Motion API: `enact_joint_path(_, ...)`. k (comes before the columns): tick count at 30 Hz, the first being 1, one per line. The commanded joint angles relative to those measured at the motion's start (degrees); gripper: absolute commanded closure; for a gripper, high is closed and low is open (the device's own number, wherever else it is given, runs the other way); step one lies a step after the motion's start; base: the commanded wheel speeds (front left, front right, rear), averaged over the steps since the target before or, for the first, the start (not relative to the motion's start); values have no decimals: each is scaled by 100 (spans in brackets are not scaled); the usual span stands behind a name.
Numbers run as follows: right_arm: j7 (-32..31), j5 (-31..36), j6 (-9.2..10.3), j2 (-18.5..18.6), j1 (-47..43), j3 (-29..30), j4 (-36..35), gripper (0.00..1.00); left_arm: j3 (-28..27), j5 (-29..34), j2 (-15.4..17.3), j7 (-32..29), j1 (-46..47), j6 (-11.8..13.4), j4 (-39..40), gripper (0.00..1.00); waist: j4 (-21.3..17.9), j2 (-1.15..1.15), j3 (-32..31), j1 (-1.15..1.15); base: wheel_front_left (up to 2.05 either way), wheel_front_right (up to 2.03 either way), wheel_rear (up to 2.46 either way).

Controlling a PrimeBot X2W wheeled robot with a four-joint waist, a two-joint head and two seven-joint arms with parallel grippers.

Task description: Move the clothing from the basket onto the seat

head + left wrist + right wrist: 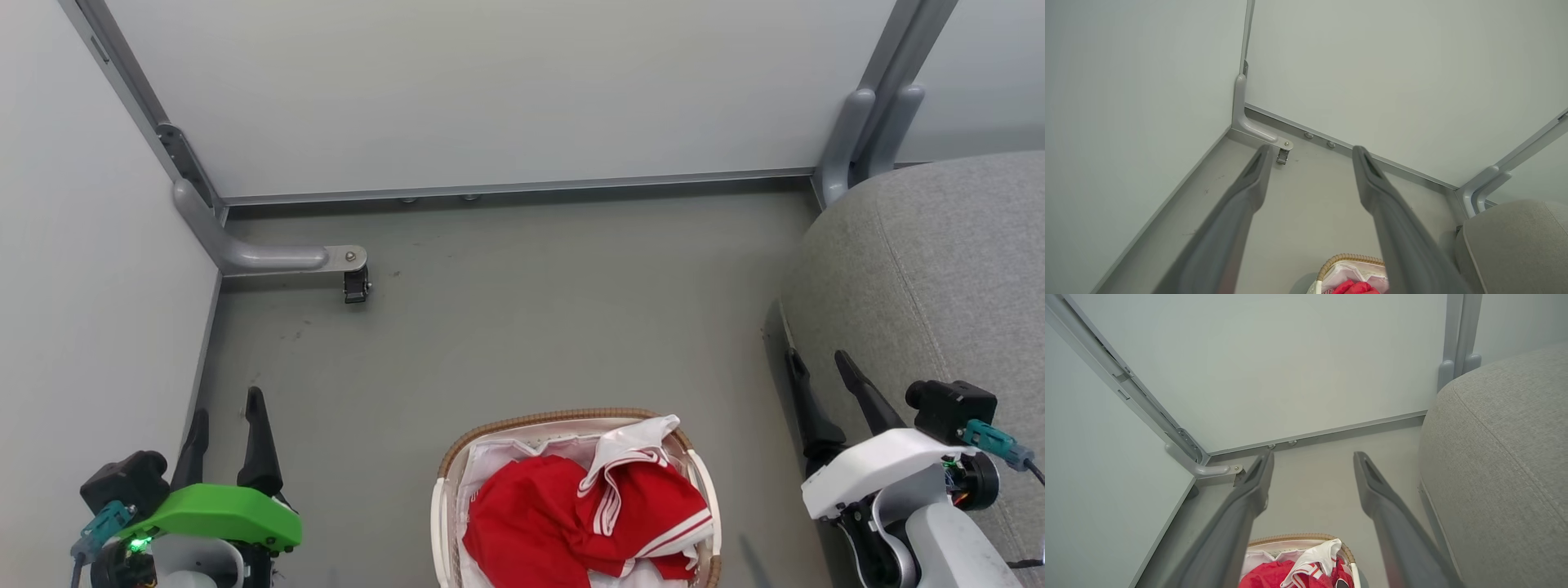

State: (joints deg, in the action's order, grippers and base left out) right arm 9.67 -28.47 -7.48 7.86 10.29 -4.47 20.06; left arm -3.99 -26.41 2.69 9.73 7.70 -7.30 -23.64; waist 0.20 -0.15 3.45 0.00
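1. Nearest in, the left claw hangs at the lower left, fingers spread wide with nothing between them. The right claw at the lower right is the same, wide apart and empty.
2. Between them sits the basket, and the clothes are heaped inside it, red with white stripes. One white-trimmed piece is draped up toward the far rim. Nothing red lies on the visible part of the seat, so I'd call this the very start.
3. Trouble spot: a white liner shows under the red pile. A deep pinch could take liner along with shirt and drag or tip the light basket.
4. Another one: the thin fabric looks tangled, so one grab may lift several pieces. A trailing one could drop onto the floor short of the target.
5. The seat bulges in on the right, its rounded edge just beside the right claw. A careless swing across could scrape that edge.
6. The left is tight too, with the side panel standing close to the left claw.
7. Further out there's good room on the floor beyond the basket. The only thing there is a small caster foot near the far-left corner.
8. Farthest off, the back panel closes the space.
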Motion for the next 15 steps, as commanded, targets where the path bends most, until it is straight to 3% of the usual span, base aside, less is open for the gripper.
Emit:
enact_joint_path(1, 66, 166, -3, 44, 98, -9, -12, 0, -31, 176, 23, 62, 74, -22, 17, 0, -4, 10, -3, 0, 0, 0, 0)
enact_joint_path(15, 237, 926, -2, -1, 82, 35, 81, 0, -4, 861, 26, 232, 31, -25, -61, 0, -33, 11, 24, 0, 0, 0, 0)
